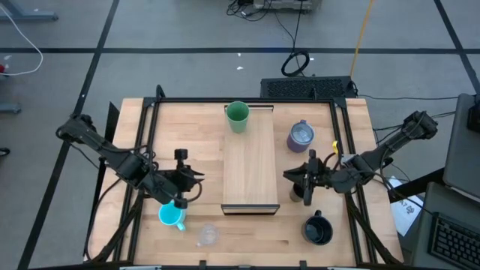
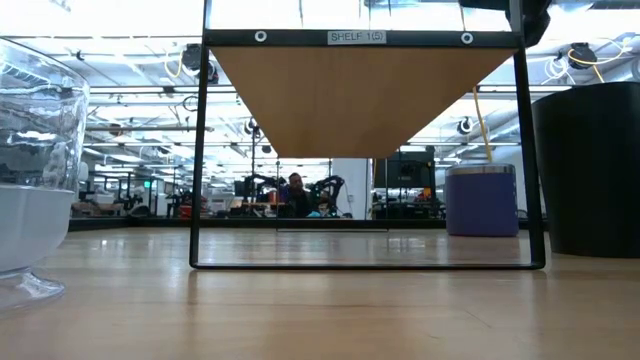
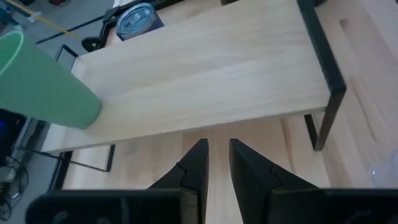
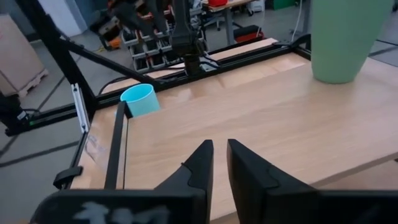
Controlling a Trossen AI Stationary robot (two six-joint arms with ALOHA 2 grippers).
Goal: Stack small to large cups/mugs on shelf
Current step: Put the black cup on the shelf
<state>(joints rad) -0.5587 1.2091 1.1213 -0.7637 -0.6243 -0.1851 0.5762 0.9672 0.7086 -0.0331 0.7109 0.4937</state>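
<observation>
Standing on the shelf (image 1: 250, 169), green cup (image 1: 238, 116) sits beyond both nearly-closed empty claws.

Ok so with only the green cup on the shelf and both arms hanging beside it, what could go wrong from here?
1. The green cup stands at the far end of the shelf, close to its edge; a nudge could tip it off.
2. The slim black tumbler sits right under the right gripper, so a sweep may topple it.
3. The cyan mug lies just below the left gripper, with the clear glass near the table edge.
</observation>
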